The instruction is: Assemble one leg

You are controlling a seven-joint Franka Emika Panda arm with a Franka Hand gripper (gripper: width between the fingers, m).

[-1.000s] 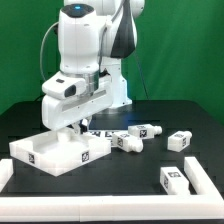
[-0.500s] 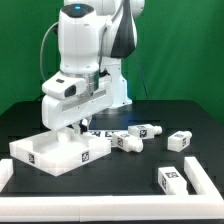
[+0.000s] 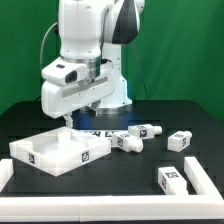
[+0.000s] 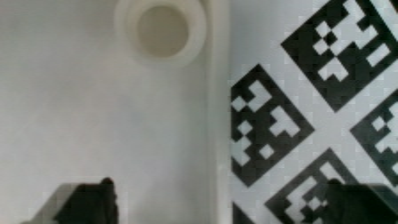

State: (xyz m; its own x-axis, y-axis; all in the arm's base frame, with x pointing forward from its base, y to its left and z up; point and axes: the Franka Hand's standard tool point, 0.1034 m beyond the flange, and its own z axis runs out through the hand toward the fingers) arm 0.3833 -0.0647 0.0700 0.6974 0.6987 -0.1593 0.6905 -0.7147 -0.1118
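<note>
Several small white legs with tag stickers lie on the black table to the exterior view's right: one (image 3: pixel 127 141) by the panel's corner, one (image 3: pixel 147 131) behind it, one (image 3: pixel 180 140) further right, and one (image 3: pixel 172 178) near the front. The large white square rimmed panel (image 3: pixel 45 152) lies at the left. My gripper (image 3: pixel 71 119) hangs just above the panel's back edge. In the wrist view the gripper (image 4: pixel 210 205) is open and empty, its two dark fingertips (image 4: pixel 84 203) wide apart over a white surface with a round hole (image 4: pixel 160 28) and black-and-white tags (image 4: pixel 311 110).
A low white wall (image 3: pixel 205 185) runs along the table's front and right edge. The marker board (image 3: pixel 100 132) lies flat behind the panel, near the robot's base (image 3: pixel 110 95). A green backdrop stands behind.
The arm has risen and the gripper has lifted off the panel. The panel and the legs have not moved.
</note>
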